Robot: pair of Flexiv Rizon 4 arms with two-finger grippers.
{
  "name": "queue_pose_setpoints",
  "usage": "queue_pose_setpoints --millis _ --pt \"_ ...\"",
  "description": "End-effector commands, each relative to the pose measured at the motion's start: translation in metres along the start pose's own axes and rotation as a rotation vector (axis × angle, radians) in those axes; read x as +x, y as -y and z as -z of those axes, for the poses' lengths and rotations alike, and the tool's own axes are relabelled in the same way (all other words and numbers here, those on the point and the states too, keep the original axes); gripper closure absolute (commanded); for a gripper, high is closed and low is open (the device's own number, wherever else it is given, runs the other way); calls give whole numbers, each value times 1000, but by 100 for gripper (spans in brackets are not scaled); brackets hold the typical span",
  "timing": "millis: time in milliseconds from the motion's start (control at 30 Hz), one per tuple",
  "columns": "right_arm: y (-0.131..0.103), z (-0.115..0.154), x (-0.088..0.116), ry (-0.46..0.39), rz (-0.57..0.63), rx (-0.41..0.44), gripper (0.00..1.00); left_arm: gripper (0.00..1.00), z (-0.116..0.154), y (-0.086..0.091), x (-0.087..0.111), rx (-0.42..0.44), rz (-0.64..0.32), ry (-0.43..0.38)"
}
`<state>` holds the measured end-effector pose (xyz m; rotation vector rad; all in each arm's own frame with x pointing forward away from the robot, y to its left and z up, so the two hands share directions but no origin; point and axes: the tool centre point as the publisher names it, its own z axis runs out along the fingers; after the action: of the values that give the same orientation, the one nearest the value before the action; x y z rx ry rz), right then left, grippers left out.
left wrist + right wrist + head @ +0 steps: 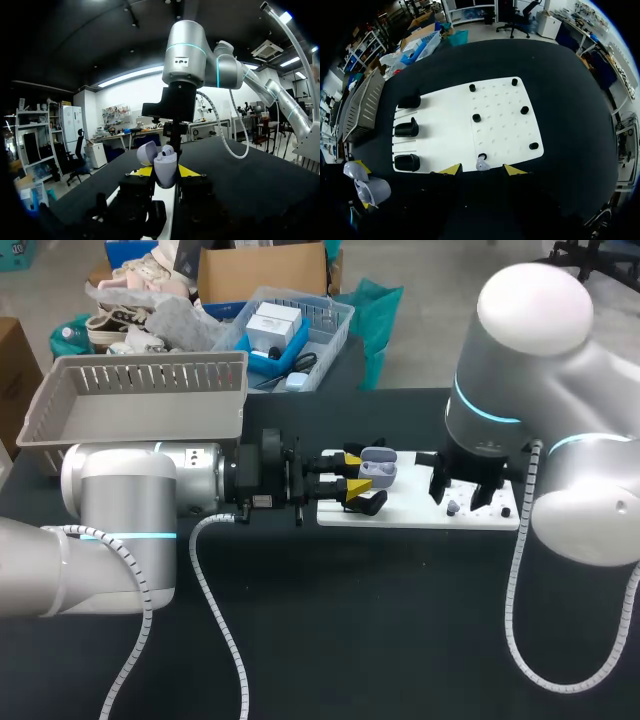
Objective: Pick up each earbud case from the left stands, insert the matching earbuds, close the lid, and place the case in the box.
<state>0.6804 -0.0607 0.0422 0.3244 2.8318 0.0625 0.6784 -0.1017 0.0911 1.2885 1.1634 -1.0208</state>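
My left gripper is shut on a lavender earbud case, held level over the left end of the white board. In the left wrist view the case sits upright between the yellow tips with its lid open and one earbud in it. My right gripper points down over the board's right half. Its view shows a small pale earbud on the board between the open fingers of the gripper, touching neither. The grey slatted box stands at the far left.
Three black stands line the board's left edge, and several black pegs dot its right half. The held case hangs just off the board's corner near the closest stand. The box sits beyond the stands.
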Motion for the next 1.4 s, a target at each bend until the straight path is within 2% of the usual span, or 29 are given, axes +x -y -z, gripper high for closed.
queue_pose_setpoints --millis 33,467,567,900,1400 --pt "-2 -9 -3 -15 -5 7 52 100 0 -1 1 0 -1 2" --pt "-1 -15 1 -31 -23 9 58 100 0 -1 1 0 -1 2" --pt "0 -16 1 -30 -30 9 62 100 0 -1 1 0 -1 2" --pt "-2 -18 3 -35 -35 7 63 100 0 -1 1 0 -1 2" --pt "-3 -20 3 -33 -42 17 69 100 0 -1 1 0 -1 2"
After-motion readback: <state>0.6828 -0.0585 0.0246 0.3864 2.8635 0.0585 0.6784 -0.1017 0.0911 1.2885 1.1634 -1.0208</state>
